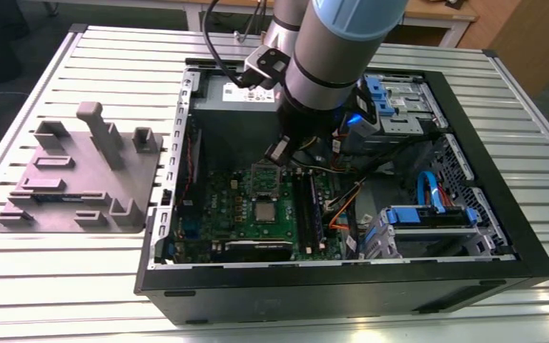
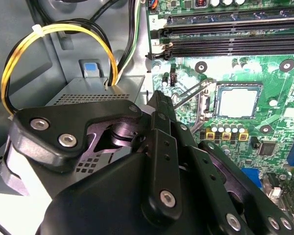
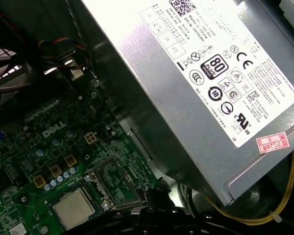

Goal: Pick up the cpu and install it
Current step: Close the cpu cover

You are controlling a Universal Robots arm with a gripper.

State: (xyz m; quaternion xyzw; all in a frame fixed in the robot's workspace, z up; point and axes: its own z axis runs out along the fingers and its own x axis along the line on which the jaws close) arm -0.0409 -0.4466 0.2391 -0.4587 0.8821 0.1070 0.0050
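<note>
Pincer (image 2: pixel 159 105) above motherboard (image 1: pixel 217 207); cpu (image 1: pixel 266 211) seated.

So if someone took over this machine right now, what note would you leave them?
Gripper: above the motherboard, beside the power supply; shut, holding nothing.
Cpu: lying in its socket, apart from the gripper.
Done: cpu appears placed.
Left: the socket lever stands raised, so the cpu looks not yet locked in.
</note>
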